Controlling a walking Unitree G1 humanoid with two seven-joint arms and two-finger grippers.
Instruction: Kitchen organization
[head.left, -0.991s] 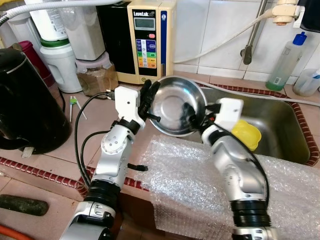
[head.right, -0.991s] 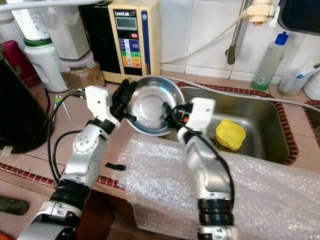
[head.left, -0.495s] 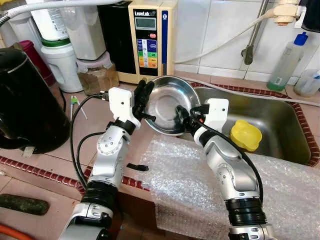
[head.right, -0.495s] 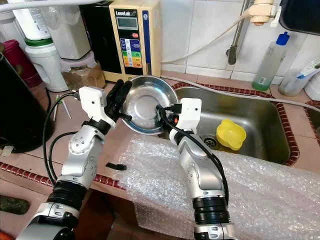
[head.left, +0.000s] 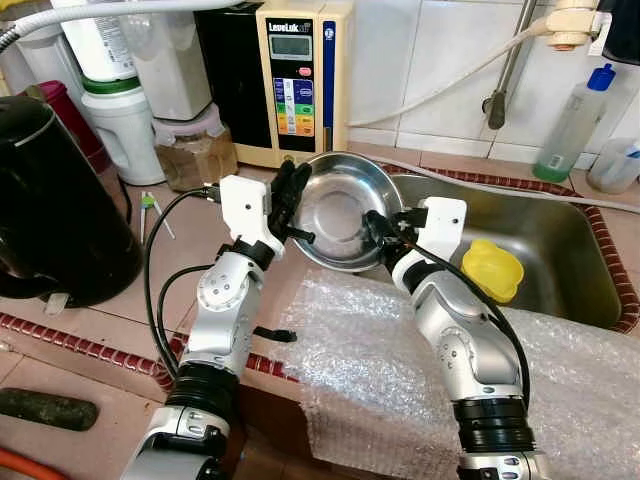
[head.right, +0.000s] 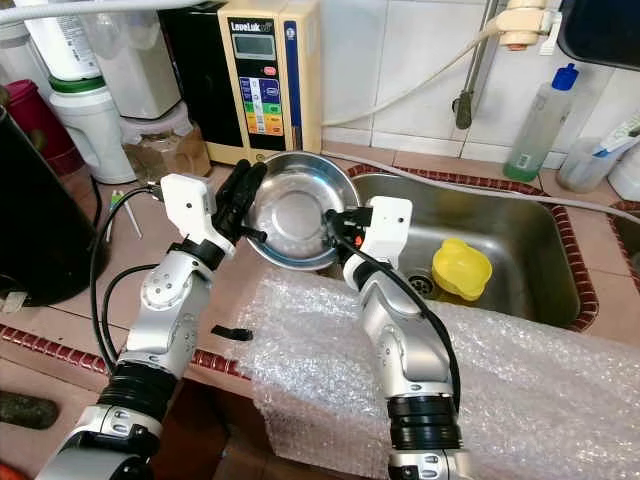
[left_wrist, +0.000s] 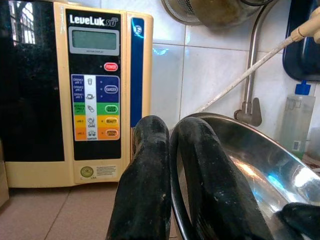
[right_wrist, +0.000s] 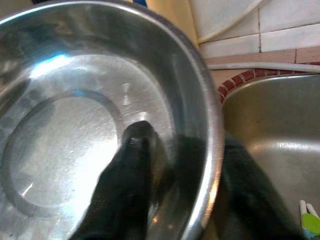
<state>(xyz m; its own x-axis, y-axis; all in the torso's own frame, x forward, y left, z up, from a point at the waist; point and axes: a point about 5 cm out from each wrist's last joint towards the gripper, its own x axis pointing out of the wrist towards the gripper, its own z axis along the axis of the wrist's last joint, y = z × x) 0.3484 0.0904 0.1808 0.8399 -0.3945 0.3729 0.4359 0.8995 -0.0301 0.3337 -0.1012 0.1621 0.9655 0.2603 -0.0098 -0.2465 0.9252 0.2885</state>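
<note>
A shiny steel bowl (head.left: 345, 205) is held tilted above the counter at the left end of the sink, between both arms. My left gripper (head.left: 288, 200) is shut on the bowl's left rim, one finger (left_wrist: 145, 180) outside and one inside. My right gripper (head.left: 378, 232) is shut on the right rim, with a black finger (right_wrist: 127, 175) lying inside the bowl (right_wrist: 90, 115). A yellow cup (head.left: 492, 268) lies in the steel sink (head.left: 560, 250).
Bubble wrap (head.left: 400, 350) covers the counter's front edge. A cream water ioniser (head.left: 295, 75), jars and a black kettle (head.left: 50, 200) stand at the back left. A clear bottle (head.left: 570, 125) with a blue cap stands behind the sink. A hose (head.left: 440, 85) runs along the tiled wall.
Both arms carried the bowl a little to the left and then back slightly right. Both grips on the rim stayed the same.
</note>
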